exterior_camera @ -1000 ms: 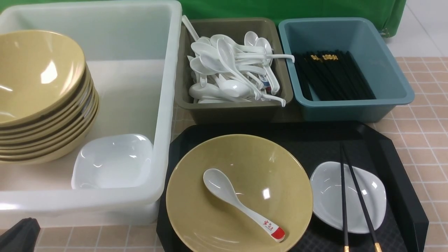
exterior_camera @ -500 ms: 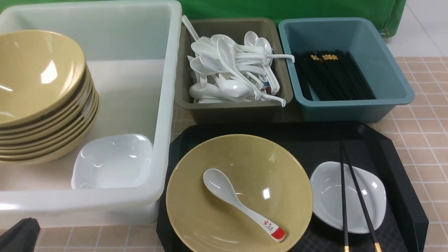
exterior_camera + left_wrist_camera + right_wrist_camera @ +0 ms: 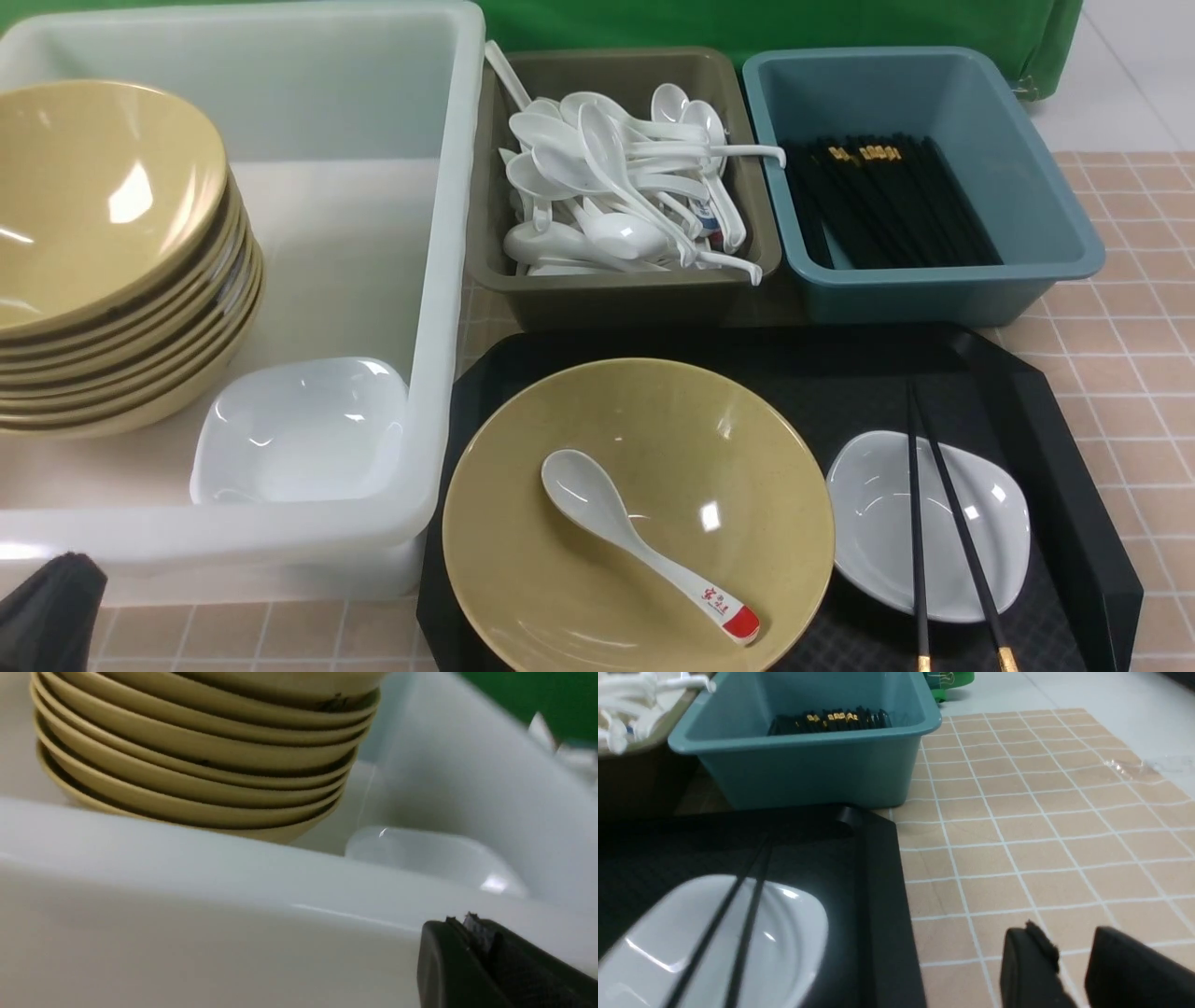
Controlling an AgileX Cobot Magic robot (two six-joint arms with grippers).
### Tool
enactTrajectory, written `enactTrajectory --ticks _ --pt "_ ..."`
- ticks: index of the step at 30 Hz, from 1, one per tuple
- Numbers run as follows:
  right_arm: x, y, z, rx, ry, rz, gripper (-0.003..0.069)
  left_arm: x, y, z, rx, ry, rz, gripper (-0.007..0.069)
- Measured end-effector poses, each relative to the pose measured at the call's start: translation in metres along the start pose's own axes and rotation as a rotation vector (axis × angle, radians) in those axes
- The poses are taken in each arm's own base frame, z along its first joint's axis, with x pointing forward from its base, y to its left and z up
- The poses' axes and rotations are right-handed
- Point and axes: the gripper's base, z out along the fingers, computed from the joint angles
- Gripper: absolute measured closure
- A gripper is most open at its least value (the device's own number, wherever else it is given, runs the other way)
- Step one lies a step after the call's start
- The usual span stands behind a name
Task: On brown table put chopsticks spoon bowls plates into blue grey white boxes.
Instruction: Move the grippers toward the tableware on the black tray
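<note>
A pair of black chopsticks (image 3: 959, 525) is lying across a small white plate (image 3: 873, 523), gold tips pointing near. The plate is sitting at the near right of a black tray (image 3: 840, 383). To its left on the tray, a tan bowl (image 3: 672, 420) is holding a white spoon (image 3: 635, 541) with a red handle end.

Beyond the tray, a blue box (image 3: 934, 289) at far right is holding a bundle (image 3: 887, 205) of chopsticks. A grey box (image 3: 616, 303) beside it is piled with spoons. A white tub (image 3: 439, 280) on the left is holding a stack (image 3: 103, 233) of bowls and a second dish (image 3: 299, 429).

The right gripper (image 3: 1069, 940) is hovering over bare table (image 3: 1120, 373) tiles just right of the tray, its jaws standing apart and empty. The left gripper (image 3: 467, 924) is rising by the tub's near wall, jaws pressed together and holding nothing.

Nothing on the tray looks sorted yet. The chopsticks are likely first, being nearest the right gripper. They are thin, and loose on a glossy dish, so a pinch could catch only one stick. It could also roll the pair off, or nudge the plate. The tray's raised rim could snag a low approach, and the left gripper could knock the tub wall on rising.
</note>
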Motion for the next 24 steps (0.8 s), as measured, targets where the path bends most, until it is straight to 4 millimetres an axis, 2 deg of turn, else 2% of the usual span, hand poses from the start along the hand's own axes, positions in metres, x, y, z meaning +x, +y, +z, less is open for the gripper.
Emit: enactTrajectory --ticks 1,2,3,4,6,9,11,15,17,20,22,24 --pt "0.000 0.001 0.000 -0.010 0.003 0.109 0.0422 -0.002 -0.001 0.000 0.018 -0.024 -0.123 0.0623" --pt "0.001 0.003 0.000 -0.032 0.012 0.300 0.0422 -0.006 -0.003 0.000 0.043 -0.059 -0.298 0.0623" --pt "0.001 0.003 0.000 -0.036 0.014 0.333 0.0422 -0.006 -0.003 0.000 0.047 -0.064 -0.325 0.0623" --pt "0.001 0.006 0.000 -0.065 0.032 0.614 0.0422 -0.011 -0.004 -0.001 0.076 -0.104 -0.549 0.0623" --pt "0.001 0.009 0.000 -0.088 0.056 0.901 0.0422 -0.013 -0.004 -0.001 0.094 -0.125 -0.703 0.0623" --pt "0.001 0.010 -0.001 -0.097 0.069 1.060 0.0422 -0.014 -0.004 -0.001 0.103 -0.132 -0.797 0.0623" --pt "0.001 0.010 -0.001 -0.096 0.068 1.055 0.0422 -0.014 -0.004 -0.001 0.104 -0.131 -0.810 0.0623" --pt "0.001 0.009 0.000 -0.090 0.055 0.853 0.0422 -0.014 -0.004 -0.001 0.107 -0.130 -0.833 0.0623" --pt "0.002 0.010 -0.001 -0.091 0.064 0.787 0.0422 -0.015 -0.006 -0.002 0.107 -0.123 -0.769 0.0623" --pt "0.002 0.011 -0.001 -0.106 0.071 0.720 0.0422 -0.030 -0.016 -0.007 0.132 -0.117 -0.571 0.0623" --pt "-0.015 0.017 -0.008 -0.148 0.043 0.535 0.0428 -0.059 -0.033 -0.020 0.162 -0.140 -0.281 0.0623" --pt "-0.037 0.022 -0.016 -0.178 -0.012 0.402 0.0449 -0.076 -0.041 -0.025 0.149 -0.125 -0.120 0.0623"
